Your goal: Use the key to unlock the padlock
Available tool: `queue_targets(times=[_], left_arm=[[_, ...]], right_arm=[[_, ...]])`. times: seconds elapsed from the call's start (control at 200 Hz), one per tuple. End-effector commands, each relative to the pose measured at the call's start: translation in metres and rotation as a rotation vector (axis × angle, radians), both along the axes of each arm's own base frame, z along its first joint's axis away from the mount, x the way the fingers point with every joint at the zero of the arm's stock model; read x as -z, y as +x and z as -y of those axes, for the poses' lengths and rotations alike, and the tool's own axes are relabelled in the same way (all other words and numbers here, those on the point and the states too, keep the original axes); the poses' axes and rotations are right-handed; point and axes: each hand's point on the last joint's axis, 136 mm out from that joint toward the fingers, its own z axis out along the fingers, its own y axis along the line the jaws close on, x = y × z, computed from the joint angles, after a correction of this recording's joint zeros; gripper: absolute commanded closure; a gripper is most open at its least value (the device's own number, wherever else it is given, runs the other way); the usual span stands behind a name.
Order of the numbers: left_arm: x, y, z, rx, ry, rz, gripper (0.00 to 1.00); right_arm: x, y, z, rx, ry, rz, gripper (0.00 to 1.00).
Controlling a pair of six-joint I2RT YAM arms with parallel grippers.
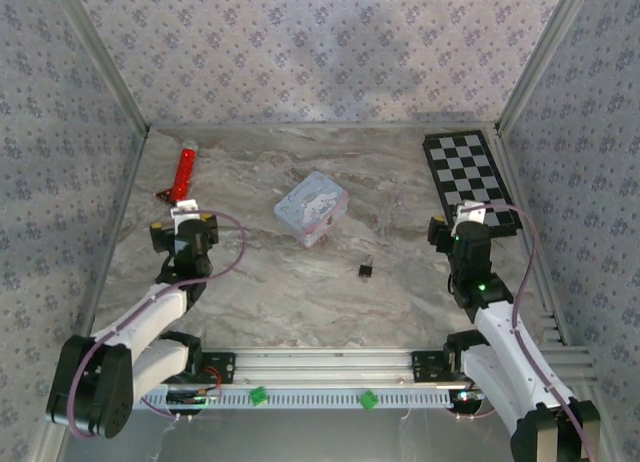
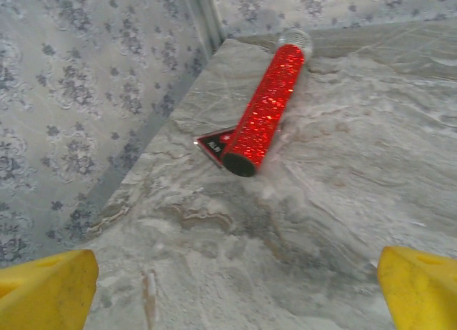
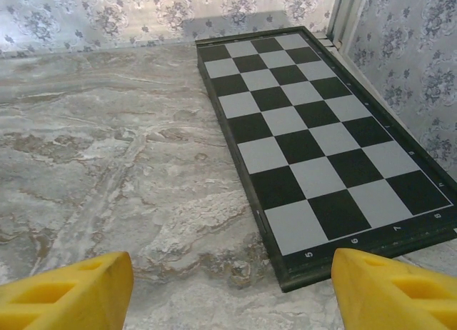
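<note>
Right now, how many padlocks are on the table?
1. The padlock lies on the table, nearer the robot than the pastel tin and to its right. Another could hide behind the tin.

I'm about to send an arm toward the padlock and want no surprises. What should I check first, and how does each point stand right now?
1. Padlock located: ok. It lies on the table between the arms, nearer the right one.
2. Key located: cannot tell. Nothing that small can be made out.
3. Left hand open, nothing between its fingers: ok.
4. Right hand open, nothing between its fingers: ok.
5. Neighbours apart from the padlock: ok. The tin sits farther back, and the red tube and chessboard lie off to the sides.
</note>
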Motion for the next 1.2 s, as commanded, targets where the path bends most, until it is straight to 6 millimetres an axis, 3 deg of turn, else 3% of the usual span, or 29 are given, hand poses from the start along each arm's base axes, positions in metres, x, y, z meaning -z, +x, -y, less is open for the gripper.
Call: queue_targets(times=[0.0, 0.155, 0.31, 0.44, 0.565, 0.825, 1.014, 1.194], left_arm=[[0.000, 0.009, 0.001, 0.045, 0.008, 0.084, 0.00], [0.015, 0.017, -0.007, 0.050, -0.005, 0.078, 0.00], [0.018, 0.032, 0.017, 0.193, -0.034, 0.076, 0.00], [0.016, 0.039, 0.020, 0.214, -0.023, 0.113, 0.00], [0.035, 0.052, 0.030, 0.292, -0.055, 0.113, 0.00], [0.057, 0.068, 0.019, 0.263, -0.138, 0.003, 0.00], [0.058, 0.075, 0.011, 0.256, -0.181, -0.009, 0.00], [0.057, 0.075, 0.011, 0.254, -0.180, -0.006, 0.00]], right_arm=[[0.000, 0.004, 0.004, 0.004, -0.017, 0.031, 0.25], [0.009, 0.008, 0.003, -0.019, -0.006, 0.013, 0.25], [0.013, 0.011, 0.008, -0.007, 0.036, 0.043, 0.24], [0.017, 0.017, 0.011, 0.001, 0.041, 0.040, 0.24], [0.024, 0.022, 0.012, 0.003, 0.022, 0.019, 0.24], [0.040, 0.040, 0.020, 0.007, -0.009, 0.005, 0.24], [0.052, 0.054, 0.025, -0.008, -0.056, 0.056, 0.23], [0.058, 0.072, 0.009, -0.129, -0.059, 0.073, 0.22]])
